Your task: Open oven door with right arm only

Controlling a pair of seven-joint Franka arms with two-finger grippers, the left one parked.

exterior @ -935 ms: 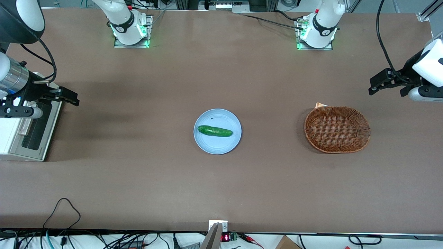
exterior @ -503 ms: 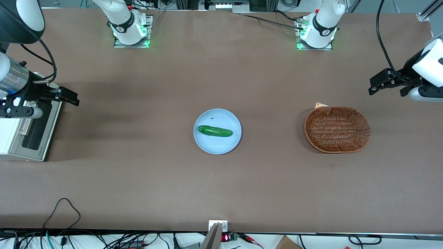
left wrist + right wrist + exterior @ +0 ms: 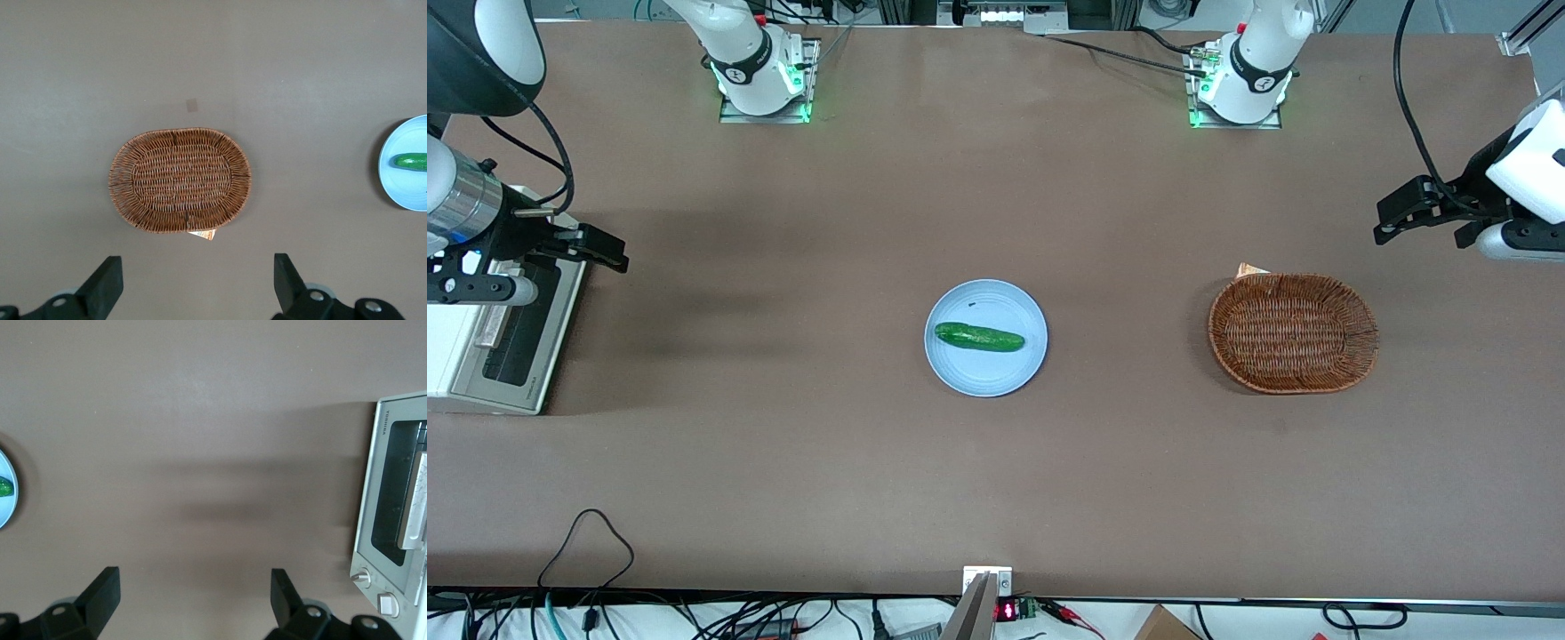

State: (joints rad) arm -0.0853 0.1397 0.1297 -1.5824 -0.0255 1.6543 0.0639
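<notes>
From the front we look steeply down on the whole table point(image 3: 783, 462). Our right wrist view hangs above it, gripper point(image 3: 193, 597) spread wide, facing bare cloth beside the oven point(image 3: 393, 513). Both views share that oven point(image 3: 480, 347) and the plate point(image 3: 985, 338).

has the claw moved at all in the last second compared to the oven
Barely: the open claw, hovering beside the oven, has crept slightly farther from the front camera.

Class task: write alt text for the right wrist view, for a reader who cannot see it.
The right arm's open hand hangs above bare brown table, not touching anything. The oven stands nearby with the oven door shut, its bar handle ungrasped. A sliver of a light-blue plate also shows.
</notes>
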